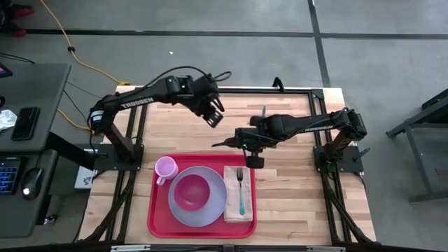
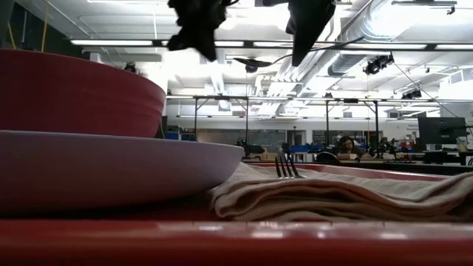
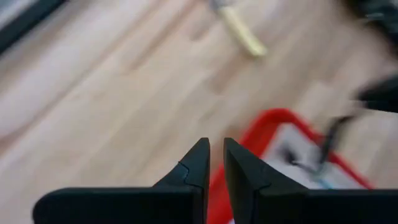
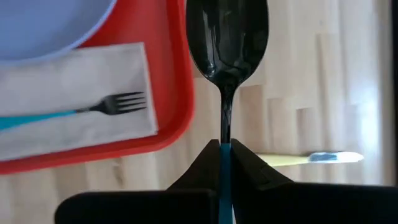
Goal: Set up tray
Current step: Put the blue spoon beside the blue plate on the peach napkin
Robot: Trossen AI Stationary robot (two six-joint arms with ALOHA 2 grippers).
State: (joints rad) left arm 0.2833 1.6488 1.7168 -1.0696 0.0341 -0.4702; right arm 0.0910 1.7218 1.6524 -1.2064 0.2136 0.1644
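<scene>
The red tray (image 1: 157,210) lies at the table's near middle. On it are a pink mug (image 1: 165,168), a lavender plate (image 1: 210,210) with a magenta bowl (image 1: 190,191) on top, and a beige napkin (image 1: 238,203). A teal-handled fork (image 1: 240,190) lies on the napkin. My right gripper (image 1: 238,141) hangs just beyond the tray's far right corner, shut on a dark spoon (image 1: 222,143). My left gripper (image 1: 213,116) hangs higher, over bare wood beyond the tray. Its fingers (image 3: 200,163) stand a narrow gap apart with nothing between them. My right gripper pinches the spoon's teal handle (image 4: 225,155) between its two fingers. The spoon lies about level across the fingers, its dark bowl (image 4: 227,37) out to the left. The fingers slant down from the table's right side. The spoon is lifted clear, above the tray's far right rim (image 4: 183,93).
A yellow-handled utensil (image 4: 292,159) lies on the bare wood beyond the tray, also seen as a yellow handle (image 3: 244,34) in the left wrist view. Bare wood (image 1: 294,203) lies to the right of the tray. Black frame rails (image 1: 329,203) run along the table's sides.
</scene>
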